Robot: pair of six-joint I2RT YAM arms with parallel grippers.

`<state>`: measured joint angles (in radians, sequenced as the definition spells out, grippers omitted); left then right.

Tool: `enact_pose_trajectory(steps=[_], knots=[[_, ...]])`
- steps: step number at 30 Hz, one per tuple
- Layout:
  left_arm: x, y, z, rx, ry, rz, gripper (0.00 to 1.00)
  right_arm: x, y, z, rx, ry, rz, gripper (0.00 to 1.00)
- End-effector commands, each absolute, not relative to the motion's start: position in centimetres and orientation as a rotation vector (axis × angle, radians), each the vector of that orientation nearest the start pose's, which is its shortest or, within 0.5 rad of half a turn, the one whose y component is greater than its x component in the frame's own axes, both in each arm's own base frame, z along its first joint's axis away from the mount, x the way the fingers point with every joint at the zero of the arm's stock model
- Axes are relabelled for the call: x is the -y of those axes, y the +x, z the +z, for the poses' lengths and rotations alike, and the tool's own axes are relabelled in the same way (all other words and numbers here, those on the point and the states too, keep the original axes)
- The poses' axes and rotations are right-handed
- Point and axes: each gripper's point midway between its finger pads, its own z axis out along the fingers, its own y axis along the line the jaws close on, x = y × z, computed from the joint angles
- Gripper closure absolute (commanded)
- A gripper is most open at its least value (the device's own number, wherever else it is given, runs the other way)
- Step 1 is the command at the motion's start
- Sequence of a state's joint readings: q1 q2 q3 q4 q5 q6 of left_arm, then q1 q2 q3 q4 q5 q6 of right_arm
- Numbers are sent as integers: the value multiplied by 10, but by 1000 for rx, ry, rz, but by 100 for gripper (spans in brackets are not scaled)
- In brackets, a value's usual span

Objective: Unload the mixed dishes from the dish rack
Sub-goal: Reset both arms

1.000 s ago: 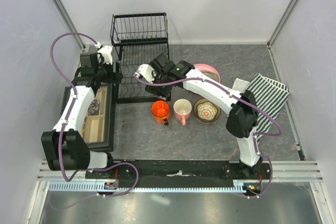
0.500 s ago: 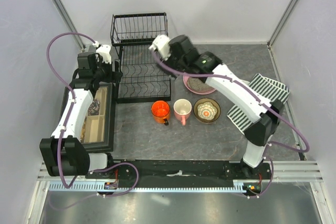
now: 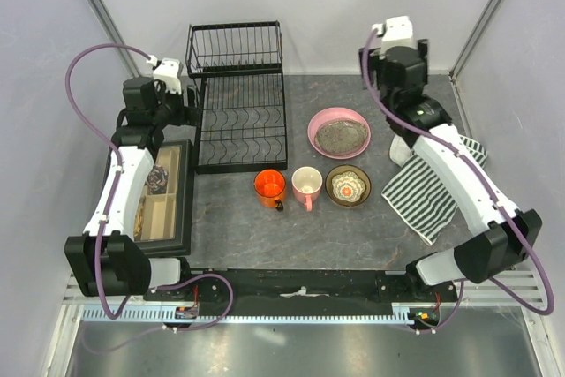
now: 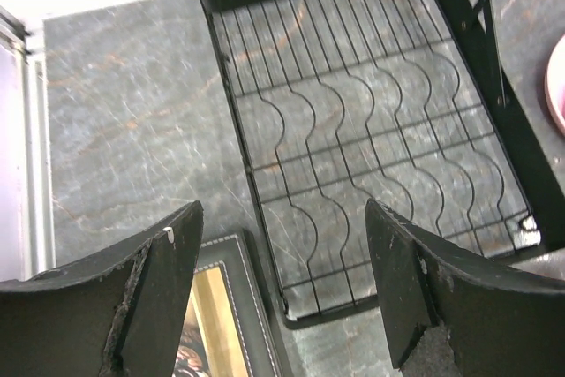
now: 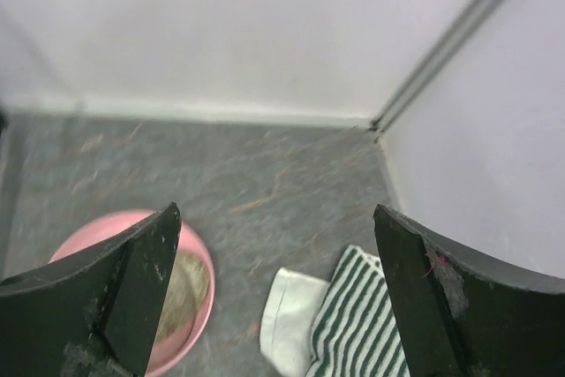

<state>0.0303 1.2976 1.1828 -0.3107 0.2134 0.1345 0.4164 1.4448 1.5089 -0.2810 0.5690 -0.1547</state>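
Observation:
The black wire dish rack stands at the back left with nothing in it; its slotted base fills the left wrist view. The pink shallow dish lies on the table right of the rack, also in the right wrist view. The orange mug, the pink mug and the tan-brown bowl holding the small white patterned bowl stand in a row in front. My left gripper is open and empty over the rack's near-left corner. My right gripper is open and empty, high at the back right.
The black-framed box of trinkets lies left of the rack, its corner in the left wrist view. The striped cloth lies at the right, also in the right wrist view. Walls close the back and sides.
My right arm swung from over the rack's front edge to the back right corner, uncovering the pink dish on the table. My left gripper drew back a little to the left.

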Motion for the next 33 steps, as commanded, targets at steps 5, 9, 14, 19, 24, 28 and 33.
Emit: enact_pose_trajectory(steps=[5,9,14,19,24,28,33], knots=[[17,430,308,-1841,190,-80,20,-44,424,413,-1537,127,-329,2],[18,434,323,-1797,200,-73,20,-40,428,408,-1528,153,-355,2],[19,437,328,-1777,206,-65,20,-41,431,404,-1528,173,-347,2],[18,439,328,-1767,211,-55,20,-39,435,402,-1531,187,-364,2],[19,439,329,-1752,212,-54,20,-40,437,401,-1536,183,-368,2],[19,439,331,-1747,215,-57,20,-39,436,401,-1537,184,-370,2],[20,437,334,-1734,219,-54,20,-39,436,402,-1539,184,-370,2]])
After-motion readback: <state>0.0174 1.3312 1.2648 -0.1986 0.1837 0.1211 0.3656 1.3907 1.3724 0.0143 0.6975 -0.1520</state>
